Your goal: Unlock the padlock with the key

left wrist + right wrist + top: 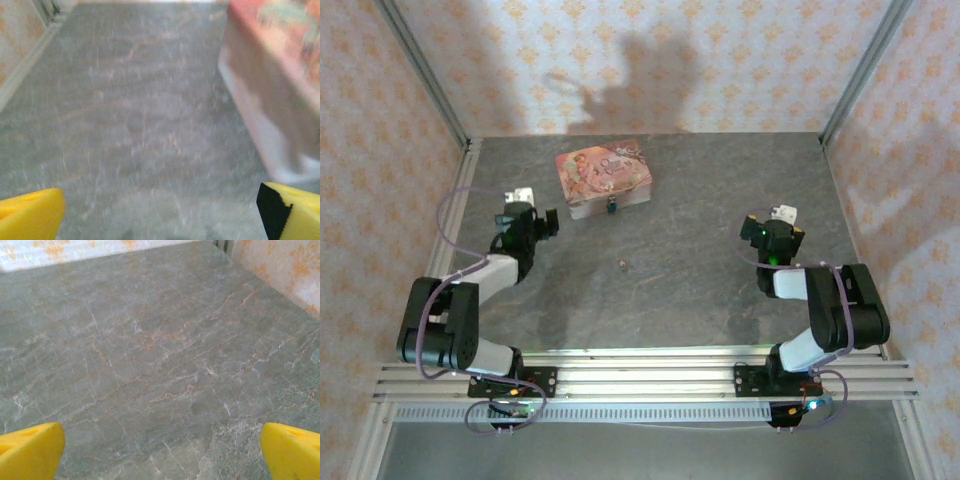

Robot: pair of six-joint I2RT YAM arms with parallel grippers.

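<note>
When viewed from above, find the padlock [611,205] as a small dark teal spot set against the near wall of the pink tin [602,175]. Find the key [623,264] as a pale brownish speck lying on the grey veined table [720,300], nearer the arms than the padlock, well apart from both padlock and tin, and roughly between the two arms. Treat the key's heading as too small to tell.

Locate the left gripper [530,212] to the left of the tin, near it but clear of it. Check its state in the left wrist view: read the left gripper [160,212] as spread fully wide, with the yellow fingertips [30,215] at the two bottom corners, bare table [140,125] between them and nothing grasped. Note the tin [270,100], blurred, along the right edge of that view, just beyond the right-hand fingertip.

Locate the right gripper [772,228] toward the right side of the table, well apart from tin, padlock and key. Check its state in the right wrist view: read the right gripper [161,450] as spread fully wide, with yellow fingertips [30,450] at both bottom corners, bare table [150,365] between them and nothing grasped.
</note>
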